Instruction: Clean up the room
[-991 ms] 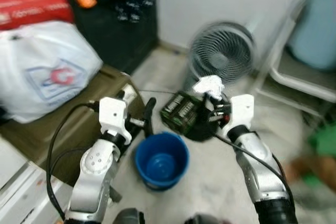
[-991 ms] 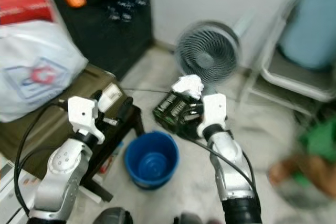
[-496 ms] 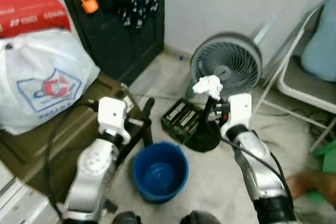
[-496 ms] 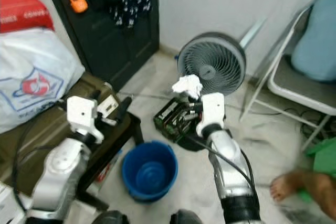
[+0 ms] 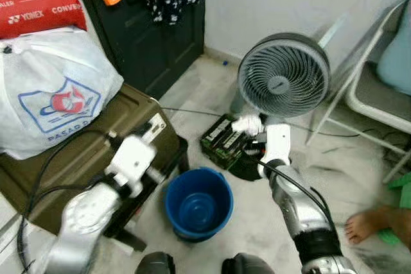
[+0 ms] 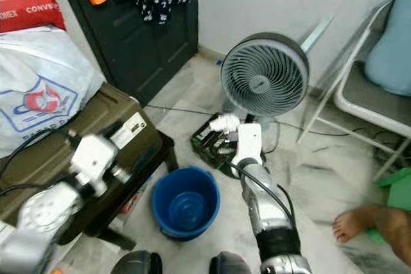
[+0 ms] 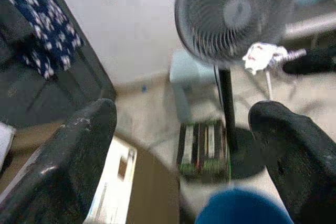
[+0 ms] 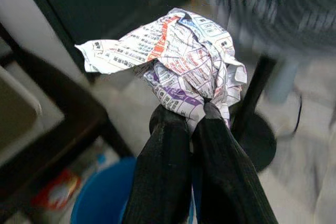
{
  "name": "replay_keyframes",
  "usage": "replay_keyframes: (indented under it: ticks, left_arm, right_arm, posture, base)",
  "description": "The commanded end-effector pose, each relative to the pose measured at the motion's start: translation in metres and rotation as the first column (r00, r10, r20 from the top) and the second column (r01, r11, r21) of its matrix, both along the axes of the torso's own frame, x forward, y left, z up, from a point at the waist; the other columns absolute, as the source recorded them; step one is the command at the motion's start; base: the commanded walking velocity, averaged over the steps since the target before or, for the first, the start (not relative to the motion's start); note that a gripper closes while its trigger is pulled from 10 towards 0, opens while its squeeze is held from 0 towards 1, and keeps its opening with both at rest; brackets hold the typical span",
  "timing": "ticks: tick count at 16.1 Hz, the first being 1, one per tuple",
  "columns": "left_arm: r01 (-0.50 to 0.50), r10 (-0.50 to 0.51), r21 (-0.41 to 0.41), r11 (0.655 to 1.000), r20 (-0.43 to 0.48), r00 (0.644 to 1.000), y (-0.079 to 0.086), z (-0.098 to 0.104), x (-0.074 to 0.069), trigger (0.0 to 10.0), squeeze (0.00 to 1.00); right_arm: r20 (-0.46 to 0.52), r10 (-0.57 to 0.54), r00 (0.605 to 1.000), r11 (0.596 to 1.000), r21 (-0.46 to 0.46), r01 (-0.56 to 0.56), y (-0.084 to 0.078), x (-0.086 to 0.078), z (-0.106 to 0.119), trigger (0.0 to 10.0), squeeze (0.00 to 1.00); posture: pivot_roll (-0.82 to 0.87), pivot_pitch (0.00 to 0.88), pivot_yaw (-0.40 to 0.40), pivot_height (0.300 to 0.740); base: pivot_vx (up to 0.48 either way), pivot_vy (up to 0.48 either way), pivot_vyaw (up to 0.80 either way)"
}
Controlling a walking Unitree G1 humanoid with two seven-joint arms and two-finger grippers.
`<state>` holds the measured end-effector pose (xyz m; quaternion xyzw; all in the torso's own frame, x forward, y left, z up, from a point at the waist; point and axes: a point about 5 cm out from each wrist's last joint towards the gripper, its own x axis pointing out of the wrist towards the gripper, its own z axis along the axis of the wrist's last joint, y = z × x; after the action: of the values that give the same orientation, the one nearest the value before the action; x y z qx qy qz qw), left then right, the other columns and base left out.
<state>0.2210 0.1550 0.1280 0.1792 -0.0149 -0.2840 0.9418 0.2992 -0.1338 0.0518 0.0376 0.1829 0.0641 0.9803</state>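
Right wrist view — right claw (image 8: 195, 109) pinches crumpled paper (image 8: 173, 53) beyond bucket (image 8: 105, 198).

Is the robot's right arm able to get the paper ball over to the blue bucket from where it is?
Probably yes. The right gripper, shut on the crumpled paper, hangs just beyond the blue bucket, up by the fan. The bucket's mouth is open and nothing stands between them.

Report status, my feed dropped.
Right gripper shut on crumpled printed paper wad, beyond the round blue plastic bucket. Left gripper open, empty. Grey floor fan stands close behind.
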Motion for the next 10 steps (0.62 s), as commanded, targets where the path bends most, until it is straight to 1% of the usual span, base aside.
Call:
replay_keyframes:
  ticks: [1, 2, 5, 7, 8, 10]
  left_arm:
    - [0.03, -0.031, 0.015, 0.999, 0.021, 0.999, 0.003, 0.007, -0.004, 10.0, 0.0]
    - [0.034, -0.034, 0.029, 0.999, 0.007, 0.999, 0.009, 0.008, -0.008, 10.0, 0.0]
    - [0.022, -0.022, 0.049, 0.999, 0.003, 1.0, 0.016, 0.014, -0.009, 10.0, 0.0]
    - [0.015, -0.016, 0.058, 0.998, 0.003, 1.0, 0.019, 0.018, -0.011, 10.0, 0.0]
    - [0.006, -0.006, 0.068, 0.998, -0.002, 1.0, 0.024, 0.021, -0.015, 10.0, 0.0]
    - [-0.014, 0.015, 0.083, 0.996, -0.013, 1.0, 0.033, 0.024, -0.02, 10.0, 0.0]
  right_arm:
    - [-0.05, -0.02, 0.999, 1.0, 0.015, 0.021, 0.002, 0.0, -0.006, 10.0, 0.0]
    - [-0.106, -0.046, 0.993, 0.997, 0.054, 0.052, 0.008, 0.002, -0.013, 10.0, 0.0]
    - [-0.179, -0.057, 0.982, 0.99, 0.12, 0.079, 0.019, 0.007, -0.022, 10.0, 0.0]
    - [-0.2, -0.055, 0.978, 0.986, 0.145, 0.085, 0.024, 0.009, -0.025, 10.0, 0.0]
    - [-0.228, -0.062, 0.972, 0.979, 0.175, 0.103, 0.029, 0.011, -0.028, 10.0, 0.0]
    - [-0.266, -0.061, 0.962, 0.972, 0.205, 0.118, 0.04, 0.014, -0.031, 10.0, 0.0]
  posture:
    - [0.1, 0.181, 0.036, 0.74]
    - [0.12, 0.194, 0.05, 0.74]
    - [0.17, 0.212, 0.077, 0.74]
    - [0.2, 0.221, 0.088, 0.74]
    - [0.23, 0.235, 0.104, 0.74]
    - [0.23, 0.251, 0.118, 0.74]
  base:
    - [0.0, 0.0, 0.0]
    - [0.0, 0.0, 0.0]
    - [0.0, 0.0, 0.0]
    - [0.0, 0.0, 0.0]
    - [0.0, 0.0, 0.0]
    - [0.0, 0.0, 0.0]
